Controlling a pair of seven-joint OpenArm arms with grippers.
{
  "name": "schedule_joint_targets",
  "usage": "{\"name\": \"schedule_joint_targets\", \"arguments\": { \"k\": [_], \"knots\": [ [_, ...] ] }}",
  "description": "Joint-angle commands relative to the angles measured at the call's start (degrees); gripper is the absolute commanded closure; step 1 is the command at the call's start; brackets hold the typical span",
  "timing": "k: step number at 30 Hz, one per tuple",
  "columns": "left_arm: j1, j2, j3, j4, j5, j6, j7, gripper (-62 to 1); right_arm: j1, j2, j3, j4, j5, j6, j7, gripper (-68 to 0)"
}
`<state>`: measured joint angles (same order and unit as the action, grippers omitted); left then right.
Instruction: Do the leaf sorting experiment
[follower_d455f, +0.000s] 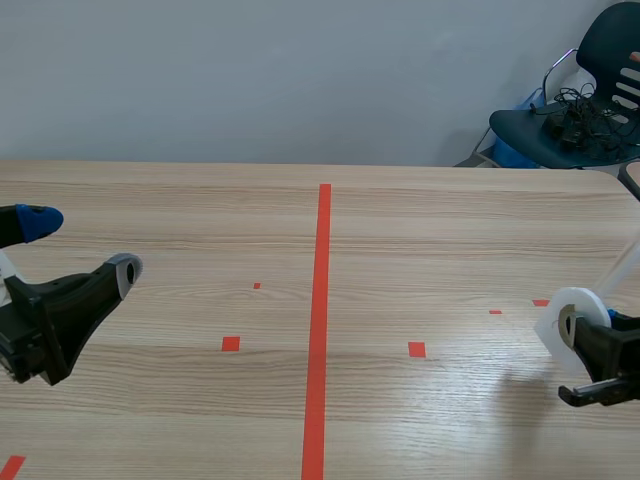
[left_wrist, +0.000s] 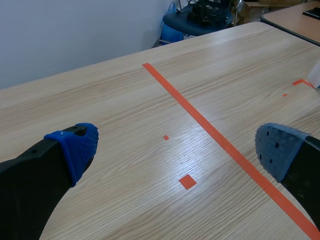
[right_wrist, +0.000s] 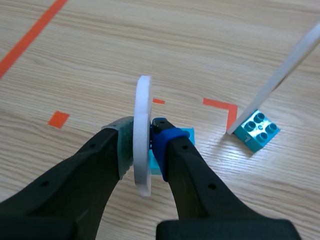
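My right gripper (follower_d455f: 592, 345) sits at the table's right edge, shut on a white disc (follower_d455f: 568, 318). In the right wrist view the white disc (right_wrist: 143, 100) stands edge-on between the pads, upright above the wood. A cyan block (right_wrist: 187, 134) lies on the table just behind the fingers, partly hidden. A teal studded brick (right_wrist: 257, 129) lies ahead and to the side, with a white rod (right_wrist: 280, 75) slanting up from it. My left gripper (follower_d455f: 80, 246) hovers open at the table's left side, and nothing is between its fingers (left_wrist: 75, 147). No leaf shows in any view.
A red tape line (follower_d455f: 322, 320) runs down the table's middle, with small red squares on both sides. A dark chair (follower_d455f: 570, 120) with tangled cables stands beyond the far right corner. Another table's edge (left_wrist: 295, 15) shows past it.
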<state>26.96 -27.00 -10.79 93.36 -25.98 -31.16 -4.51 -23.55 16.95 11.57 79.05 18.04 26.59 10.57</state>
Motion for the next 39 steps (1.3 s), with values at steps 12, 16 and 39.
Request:
{"name": "schedule_joint_targets", "arguments": {
  "k": [12,16,39],
  "knots": [
    [-0.46,-0.33,-0.07,0.81,-0.79,0.13,-0.98,-62.3,11.37,0.55,-0.59,-16.55,-0.02,-8.02,5.95,-7.9],
    [-0.46,-0.33,-0.07,0.81,-0.79,0.13,-1.09,-62.3,11.47,0.66,-0.59,-17.75,-0.02,-8.00,7.28,-9.2],
    [-0.46,-0.33,-0.07,0.81,-0.79,0.13,-1.03,-62.3,-3.30,2.91,12.70,14.91,9.88,5.22,-2.40,-57.9]
  ]
}}
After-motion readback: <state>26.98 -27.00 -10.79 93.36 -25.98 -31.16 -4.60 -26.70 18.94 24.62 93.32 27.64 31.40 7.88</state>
